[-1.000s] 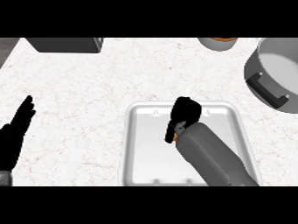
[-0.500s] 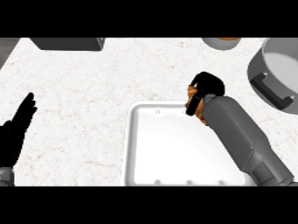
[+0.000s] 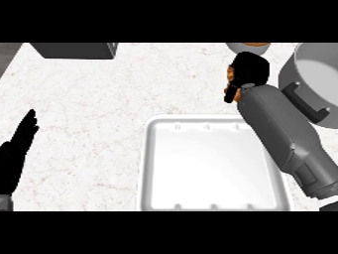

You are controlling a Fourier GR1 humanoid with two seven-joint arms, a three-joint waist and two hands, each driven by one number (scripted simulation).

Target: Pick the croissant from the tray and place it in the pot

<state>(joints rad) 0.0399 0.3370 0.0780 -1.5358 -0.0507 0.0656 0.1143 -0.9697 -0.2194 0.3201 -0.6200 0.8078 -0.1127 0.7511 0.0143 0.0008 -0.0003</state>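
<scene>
The carrying step is judged to be in hand: the croissant (image 3: 233, 75) is off the tray (image 3: 200, 168) and is held above the counter (image 3: 113, 99), just beyond the tray's far right corner. It is enclosed by the curled fingers of the right hand (image 3: 249, 68), so only an orange sliver is seen at the hand's left side. The tray's white floor is bare.

The pot (image 3: 334, 74) is found to the right of the tray and beyond it, its open mouth facing up and a dark handle on its near wall. The hand is not yet over that mouth. The next move is judged to call for travel further right from the tray, with the rim cleared before the fingers are opened (the handle is close to the forearm's path).

The left hand (image 3: 4, 166) is seen well left of the tray, fingers straight, at rest.

Counted: one croissant, one tray, one pot, two hands. One small round vessel (image 3: 246, 47) and one dark block (image 3: 73, 49) are seen beyond the tray at the far edge
</scene>
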